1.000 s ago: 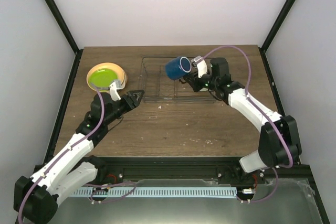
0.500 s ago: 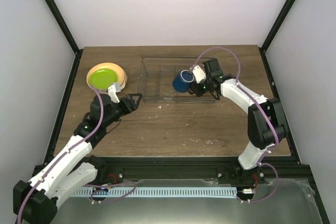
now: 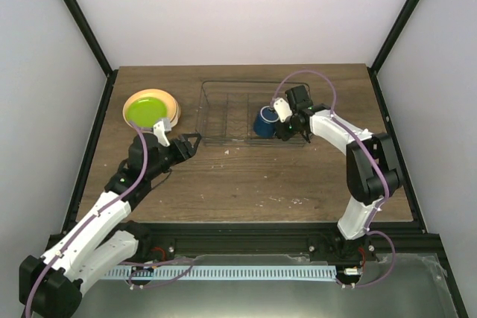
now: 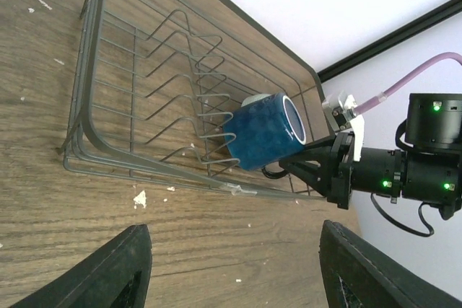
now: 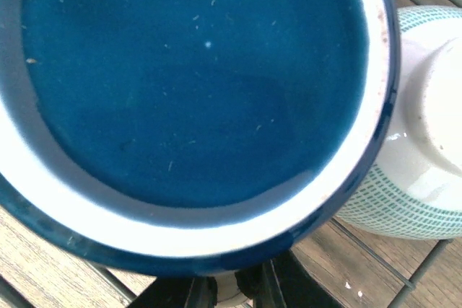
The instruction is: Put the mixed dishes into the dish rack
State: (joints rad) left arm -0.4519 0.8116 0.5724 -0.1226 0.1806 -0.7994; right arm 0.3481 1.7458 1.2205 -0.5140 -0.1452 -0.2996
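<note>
The small dark blue mug [image 3: 264,121] lies tilted on its side inside the wire dish rack [image 3: 223,113], its mouth toward my right gripper [image 3: 281,126], which is shut on it. The left wrist view shows the mug [image 4: 263,131] against the rack's dividers [image 4: 166,84]. The right wrist view is filled by the mug's inside [image 5: 195,84], with the pale mint bowl [image 5: 419,156] upside down beside it. The lime-green plate [image 3: 147,109] lies on the peach-orange plate [image 3: 173,106] at the left. My left gripper [image 3: 191,141] is open and empty just outside the rack's near left corner. The cream plate is in the stack with them.
The rack stands at the middle back of the wooden table [image 3: 246,176]. Black frame posts [image 3: 82,27] rise at the table's back corners against white walls. Small white crumbs [image 4: 140,198] lie on the wood in front of the rack.
My right gripper has carried the mug down from above the rack into it, moving a little right. My left arm has barely moved.
</note>
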